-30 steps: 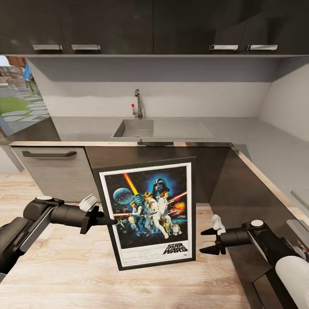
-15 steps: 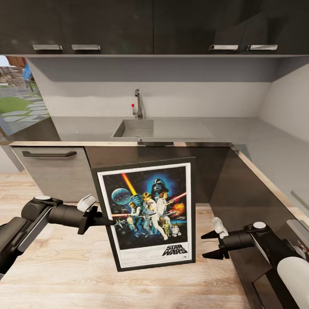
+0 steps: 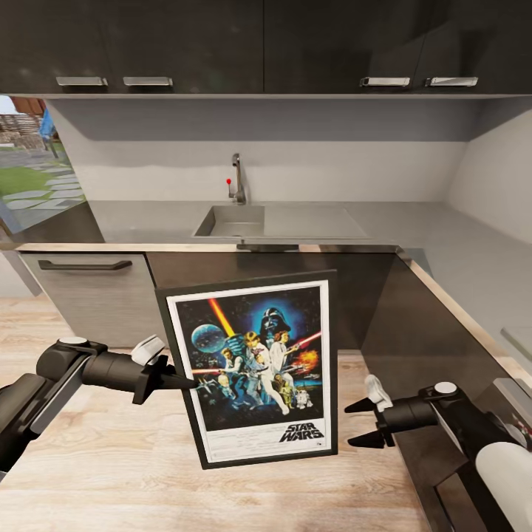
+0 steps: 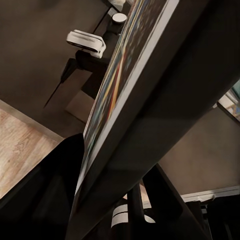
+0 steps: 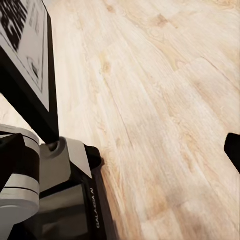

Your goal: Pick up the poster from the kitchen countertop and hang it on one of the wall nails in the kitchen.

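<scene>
Left gripper (image 3: 183, 382) clamps the left edge of the poster (image 3: 255, 369), holding it upright and slightly tilted above the wooden floor (image 3: 111, 473), in front of the kitchen countertop (image 3: 310, 222). Right gripper (image 3: 356, 424) hangs spread open just beside the poster's lower right corner, not touching.

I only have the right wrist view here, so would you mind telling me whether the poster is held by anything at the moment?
Observer: Yes. In the head view the left gripper is clamped on the left edge of the poster, which is held upright and slightly tilted above the wooden floor.
Operator: Thank you. Where is my right gripper relative to it?
Observer: The right gripper is open, just off the poster's lower right side, not touching it.
Operator: And what lies behind the poster?
Observer: The kitchen countertop with its sink and tap, under dark upper cabinets.
</scene>
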Robot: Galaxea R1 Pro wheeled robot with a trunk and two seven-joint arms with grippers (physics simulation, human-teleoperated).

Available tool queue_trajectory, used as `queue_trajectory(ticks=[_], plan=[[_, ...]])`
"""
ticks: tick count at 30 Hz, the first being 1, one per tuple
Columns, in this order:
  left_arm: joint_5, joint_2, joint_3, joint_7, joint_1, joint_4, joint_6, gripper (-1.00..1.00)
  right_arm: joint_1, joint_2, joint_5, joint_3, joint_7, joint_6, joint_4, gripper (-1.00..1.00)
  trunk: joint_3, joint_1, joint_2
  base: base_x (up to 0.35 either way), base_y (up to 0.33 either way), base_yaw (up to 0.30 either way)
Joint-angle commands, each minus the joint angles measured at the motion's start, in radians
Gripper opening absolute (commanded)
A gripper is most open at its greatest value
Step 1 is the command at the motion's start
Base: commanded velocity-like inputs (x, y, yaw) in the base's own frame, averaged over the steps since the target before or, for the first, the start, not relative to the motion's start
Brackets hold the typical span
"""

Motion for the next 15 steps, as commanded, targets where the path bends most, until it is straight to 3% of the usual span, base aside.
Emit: queue_trajectory(ticks=[1, 15], plan=[[0.007, 0.001, -0.002, 0.000, -0.001, 0.000, 0.011, -1.00, -0.001, 0.001, 0.001, 0.003, 0.001, 0.003, -0.001, 1.00, -0.001, 0.000, -0.001, 0.000, 0.000, 0.000], [0.007, 0.001, -0.002, 0.000, -0.001, 0.000, 0.011, -1.00, -0.001, 0.003, 0.001, 0.004, -0.001, 0.002, -0.001, 1.00, -0.001, 0.000, -0.001, 0.000, 0.000, 0.000]])
